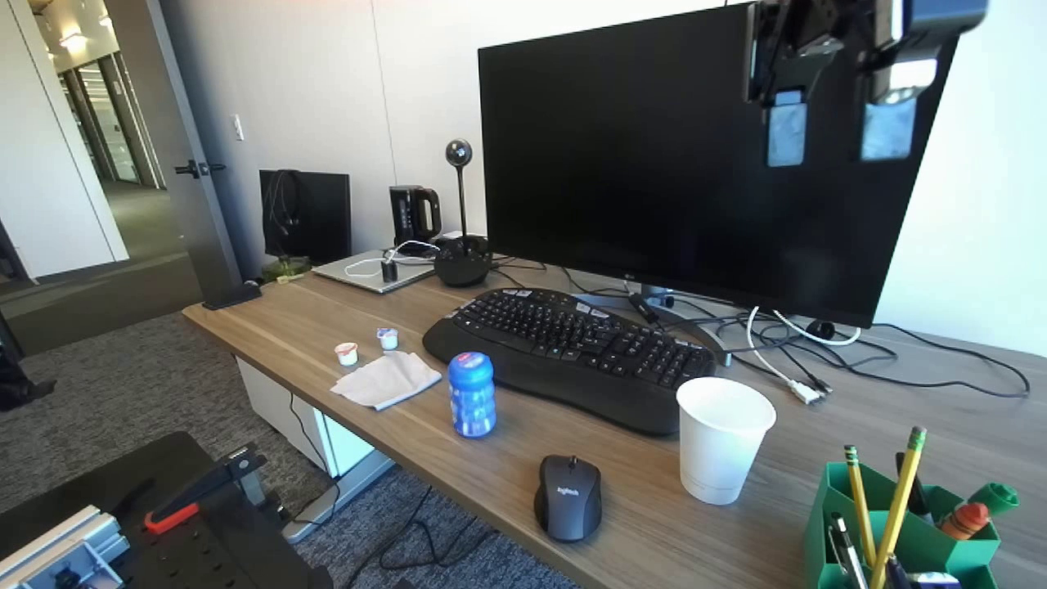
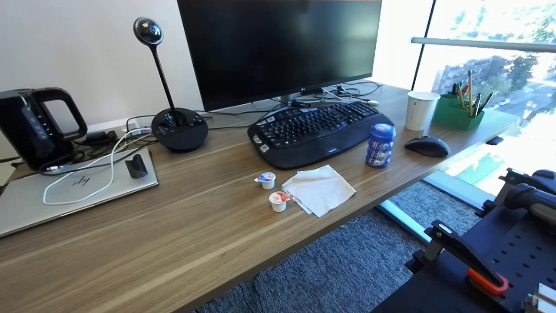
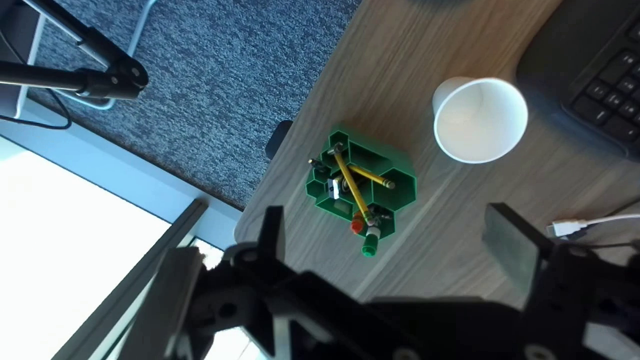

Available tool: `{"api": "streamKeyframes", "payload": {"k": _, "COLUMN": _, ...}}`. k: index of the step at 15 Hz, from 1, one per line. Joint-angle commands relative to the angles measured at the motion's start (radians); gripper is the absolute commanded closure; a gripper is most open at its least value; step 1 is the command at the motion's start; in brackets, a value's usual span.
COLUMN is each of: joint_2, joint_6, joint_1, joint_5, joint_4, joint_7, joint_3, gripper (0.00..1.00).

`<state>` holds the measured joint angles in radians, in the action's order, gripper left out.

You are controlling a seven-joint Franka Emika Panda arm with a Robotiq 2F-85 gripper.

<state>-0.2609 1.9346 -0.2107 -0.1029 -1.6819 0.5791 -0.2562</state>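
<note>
We see the green pen holder [image 3: 385,152] on the worktop [image 3: 450,215], well below the end effector [image 1: 837,147], jaws wide apart; in wrist view we've got the white cup [image 3: 480,120] near the holder, keyboard [image 3: 565,55] past the cup

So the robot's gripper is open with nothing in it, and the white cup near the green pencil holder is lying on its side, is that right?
Not quite: the white cup isn't on its side. It stands upright near the green pencil holder, as both exterior views show. The rest is right: the gripper is open with nothing in it.
</note>
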Motion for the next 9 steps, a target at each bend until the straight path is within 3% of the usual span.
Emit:
{"api": "streamKeyframes", "payload": {"k": 1, "joint_2": -0.067, "joint_6": -0.055, "joint_1": -0.026, "joint_5": 0.056, "joint_4": 0.099, "joint_7": 0.027, "joint_3": -0.022, "gripper": 0.0}}
{"api": "streamKeyframes", "payload": {"k": 6, "joint_2": -0.109, "joint_6": -0.06, "joint_1": -0.084, "joint_5": 0.193, "joint_4": 0.157, "joint_7": -0.071, "joint_3": -0.014, "gripper": 0.0}}
{"api": "streamKeyframes", "payload": {"k": 9, "joint_2": -0.124, "joint_6": -0.128, "joint_1": -0.129, "joint_5": 0.317, "joint_4": 0.186, "joint_7": -0.249, "joint_3": 0.009, "gripper": 0.0}}
